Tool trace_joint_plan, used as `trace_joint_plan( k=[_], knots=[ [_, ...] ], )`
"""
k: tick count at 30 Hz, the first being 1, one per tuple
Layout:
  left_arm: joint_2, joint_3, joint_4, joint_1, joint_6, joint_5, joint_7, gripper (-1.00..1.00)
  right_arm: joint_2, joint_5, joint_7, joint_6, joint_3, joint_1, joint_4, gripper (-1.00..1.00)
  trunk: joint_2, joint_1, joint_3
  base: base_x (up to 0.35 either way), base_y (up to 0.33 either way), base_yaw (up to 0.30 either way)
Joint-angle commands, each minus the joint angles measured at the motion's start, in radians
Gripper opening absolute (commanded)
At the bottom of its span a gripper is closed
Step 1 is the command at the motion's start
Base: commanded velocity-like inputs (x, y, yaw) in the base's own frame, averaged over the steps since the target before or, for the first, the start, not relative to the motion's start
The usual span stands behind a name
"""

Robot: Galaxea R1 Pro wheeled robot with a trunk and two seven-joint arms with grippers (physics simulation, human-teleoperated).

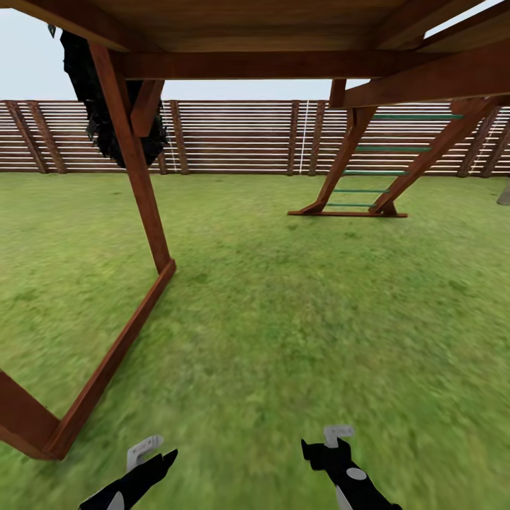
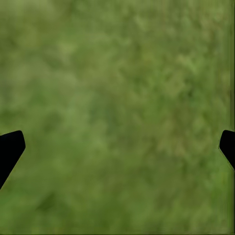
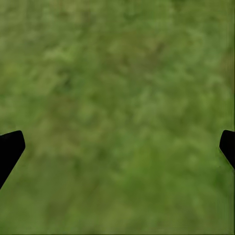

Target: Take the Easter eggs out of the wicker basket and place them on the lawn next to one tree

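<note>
Left gripper (image 2: 117,147) and right gripper (image 3: 117,147) held low and forward, fingers spread wide apart, nothing gripped, bare lawn (image 1: 297,312) beneath, brown timber play frame (image 1: 134,184) ahead left, ladder (image 1: 375,170) beyond, slat fence (image 1: 241,138) behind.

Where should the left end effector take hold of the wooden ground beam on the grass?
Across its narrow width, from above: the ground beam lies flat on the lawn, long and square-edged, so its two side faces suit the open jaws of the left end effector. It probably won't lift.
</note>
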Motion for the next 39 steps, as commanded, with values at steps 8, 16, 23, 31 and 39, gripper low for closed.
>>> trace_joint_plan(
  k=[8, 16, 23, 31, 39],
  knots=[
    [-0.001, 0.006, -0.001, 0.0, 0.01, 0.01, -0.006, 1.0, 0.0, 0.003, 0.0, -0.001, 0.0, -0.001, 0.001, 1.0, 0.0, 0.0, -0.001, 0.314, -0.104, 0.001],
    [-0.001, 0.006, -0.001, 0.0, 0.011, 0.01, -0.006, 1.0, 0.0, 0.003, 0.0, -0.001, 0.0, -0.001, 0.001, 1.0, 0.0, 0.0, -0.001, 0.314, -0.104, 0.0],
    [0.0, 0.006, -0.001, 0.0, 0.011, 0.01, -0.006, 1.0, 0.0, 0.003, 0.0, 0.0, 0.0, -0.001, 0.002, 1.0, 0.0, 0.0, -0.001, 0.314, -0.104, 0.0],
    [0.0, 0.006, -0.001, 0.0, 0.01, 0.01, -0.006, 1.0, 0.0, 0.003, 0.0, 0.0, 0.0, -0.001, 0.002, 1.0, 0.0, 0.0, -0.001, 0.314, -0.104, 0.0],
    [0.001, 0.006, -0.001, 0.0, 0.011, 0.01, -0.006, 1.0, 0.0, 0.002, 0.0, 0.0, 0.0, -0.001, 0.002, 1.0, 0.0, 0.0, -0.001, 0.314, -0.104, 0.0]
  ],
)
